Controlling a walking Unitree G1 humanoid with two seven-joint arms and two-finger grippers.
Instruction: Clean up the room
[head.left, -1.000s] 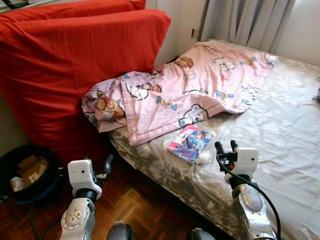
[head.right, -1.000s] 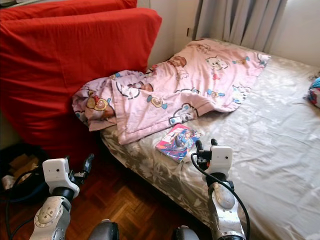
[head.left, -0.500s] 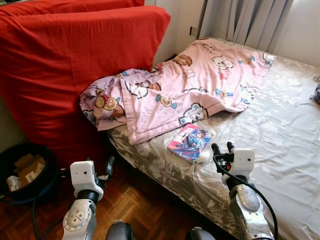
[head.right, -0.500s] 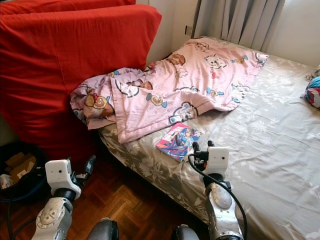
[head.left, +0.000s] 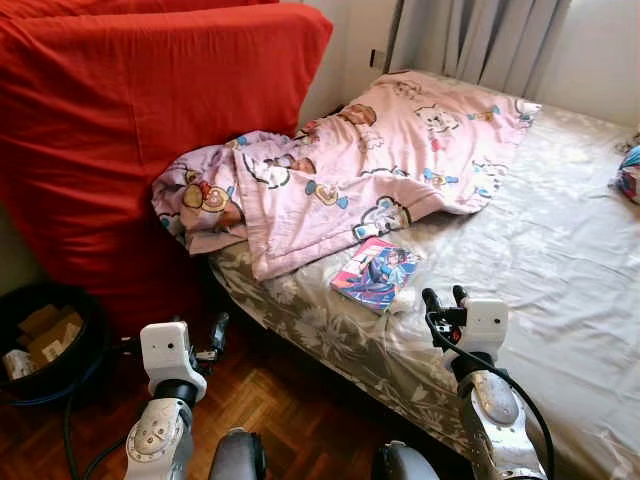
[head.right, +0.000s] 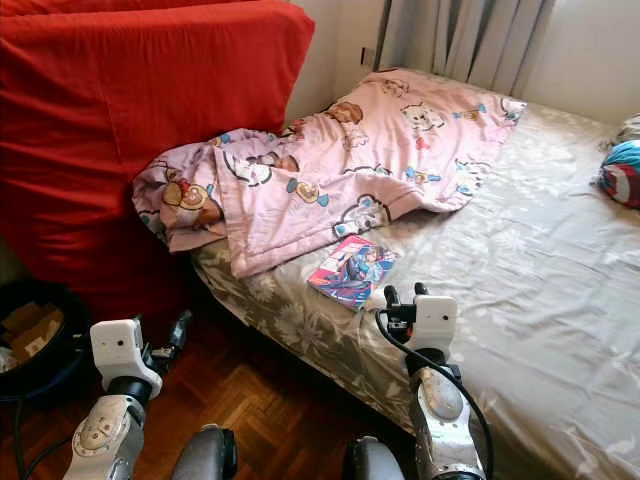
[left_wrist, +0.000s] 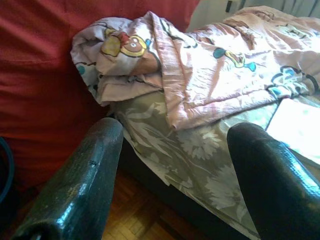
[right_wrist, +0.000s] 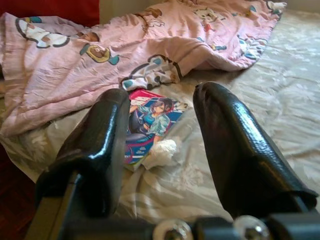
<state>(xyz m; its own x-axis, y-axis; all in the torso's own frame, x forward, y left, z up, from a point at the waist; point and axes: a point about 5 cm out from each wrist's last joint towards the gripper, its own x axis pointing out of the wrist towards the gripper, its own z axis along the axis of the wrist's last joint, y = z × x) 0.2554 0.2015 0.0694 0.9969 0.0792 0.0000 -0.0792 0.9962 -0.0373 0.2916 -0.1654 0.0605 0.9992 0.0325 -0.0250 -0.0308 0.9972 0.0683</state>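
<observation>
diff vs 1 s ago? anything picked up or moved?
Only the camera shifted; the scene slid slightly in frame. Nothing grasped or released. Right gripper stays open short of the book; left gripper stays open over the floor. Pink blanket and crumpled tissue lie unchanged.

Pink cartoon-print blanket, red cushion, grey floral bedsheet

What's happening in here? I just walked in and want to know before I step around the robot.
The robot stands at the edge of the bed, tidying the room. Nothing is in its grasp. Its right gripper is open, raised over the mattress edge and pointing at a comic book with a crumpled tissue beside it. The left gripper is open over the wooden floor. A pink cartoon blanket lies rumpled against the red cushion.
</observation>
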